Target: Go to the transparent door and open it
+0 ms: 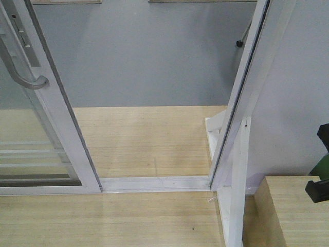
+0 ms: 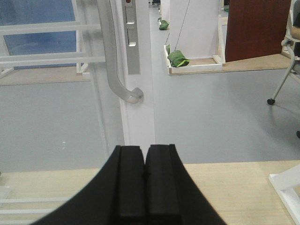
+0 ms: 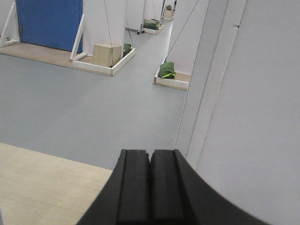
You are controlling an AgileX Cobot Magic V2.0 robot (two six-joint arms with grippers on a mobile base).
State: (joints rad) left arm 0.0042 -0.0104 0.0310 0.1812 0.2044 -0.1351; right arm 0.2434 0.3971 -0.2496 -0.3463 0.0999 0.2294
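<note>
A grey floor (image 1: 149, 56) fills the upper half of the front-facing view, and a pale wooden platform (image 1: 144, 139) fills the lower half. The transparent door (image 1: 56, 128) is seen at nine o'clock in that view, slid to the left so that a gap is left between its white frame and the fixed white post (image 1: 241, 98) at three o'clock. A white floor track (image 1: 154, 182) is laid across the gap, joining the door's foot to the post's foot. Thin white horizontal bars (image 1: 25, 154) are seen through the glass at eight o'clock. The curved grey-white pull handle (image 1: 23, 77) is mounted on the door frame at ten o'clock. A wooden box (image 1: 293, 211) is set at four o'clock, beside the post.

In the left wrist view, the door frame stands at twelve o'clock, directly above the left gripper (image 2: 144, 187), with the handle's lower end on the frame; no contact is made. The left gripper's black pads are pressed together with nothing between them. The right gripper (image 3: 150, 187) is likewise closed on nothing, and a white wall panel (image 3: 253, 103) is seen at two o'clock of it.
</note>
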